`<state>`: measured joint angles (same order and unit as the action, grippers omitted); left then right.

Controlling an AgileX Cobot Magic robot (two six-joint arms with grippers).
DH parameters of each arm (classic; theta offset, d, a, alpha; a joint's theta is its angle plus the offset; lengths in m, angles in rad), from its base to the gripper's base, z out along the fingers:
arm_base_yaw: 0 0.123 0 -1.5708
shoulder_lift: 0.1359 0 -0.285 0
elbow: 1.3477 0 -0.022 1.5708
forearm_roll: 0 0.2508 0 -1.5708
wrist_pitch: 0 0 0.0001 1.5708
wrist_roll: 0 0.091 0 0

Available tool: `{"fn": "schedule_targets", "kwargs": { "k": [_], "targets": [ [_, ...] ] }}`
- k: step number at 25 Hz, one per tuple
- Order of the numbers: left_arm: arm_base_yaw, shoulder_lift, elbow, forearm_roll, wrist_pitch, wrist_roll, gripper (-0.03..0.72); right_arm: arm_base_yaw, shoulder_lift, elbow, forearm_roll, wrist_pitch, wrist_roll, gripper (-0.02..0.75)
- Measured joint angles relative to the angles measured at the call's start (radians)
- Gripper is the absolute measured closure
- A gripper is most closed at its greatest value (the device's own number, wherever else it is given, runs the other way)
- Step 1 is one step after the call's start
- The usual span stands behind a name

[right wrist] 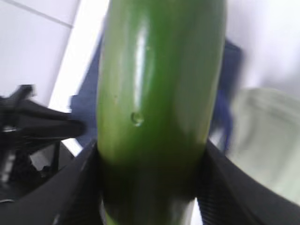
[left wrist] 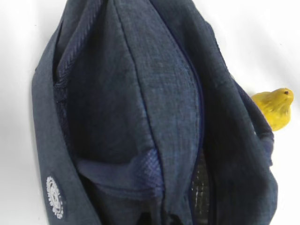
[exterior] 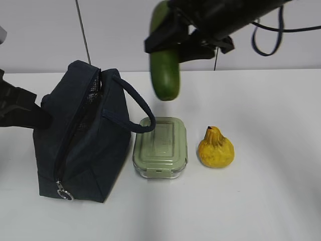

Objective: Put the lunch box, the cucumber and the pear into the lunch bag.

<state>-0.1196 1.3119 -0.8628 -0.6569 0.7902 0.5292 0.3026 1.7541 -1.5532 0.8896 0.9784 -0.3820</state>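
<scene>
The dark navy lunch bag [exterior: 80,145] stands at the left with its zipper open and its strap looping to the right. My left gripper [exterior: 41,118] is at the bag's left side. In the left wrist view the bag [left wrist: 140,93] fills the frame, and bunched fabric runs down into the gripper [left wrist: 180,220]. My right gripper [exterior: 173,42] is shut on the cucumber [exterior: 164,70], which hangs upright in the air behind the lunch box [exterior: 160,147]. The cucumber [right wrist: 159,93] fills the right wrist view between the fingers [right wrist: 79,187]. The pear [exterior: 215,149] sits right of the box and also shows in the left wrist view [left wrist: 276,107].
The white table [exterior: 261,201] stretches to the right and front. A thin dark rod [exterior: 84,35] stands against the back wall. Black cables [exterior: 266,40] hang from the right arm. A zipper pull ring [exterior: 64,192] hangs at the bag's front corner.
</scene>
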Motion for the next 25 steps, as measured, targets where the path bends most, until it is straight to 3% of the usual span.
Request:
{"fn": "schedule_targets", "kwargs": {
  "k": [4,8,15,25],
  "targets": [
    [0.0,0.001,0.0,-0.001,-0.003,0.0,0.685,0.14,0.023,-0.02,0.038,-0.132,-0.007,0.328],
    [0.0,0.001,0.001,-0.001,-0.003,0.0,0.685,0.202,0.067,-0.02,0.119,-0.197,-0.038,0.328],
    [0.0,0.001,0.001,-0.001,-0.003,0.0,0.685,0.215,0.152,-0.022,0.273,-0.254,-0.105,0.328],
    [0.0,0.001,0.001,-0.001,-0.006,0.0,0.685,0.234,0.214,-0.026,0.287,-0.259,-0.139,0.306]
  ]
}}
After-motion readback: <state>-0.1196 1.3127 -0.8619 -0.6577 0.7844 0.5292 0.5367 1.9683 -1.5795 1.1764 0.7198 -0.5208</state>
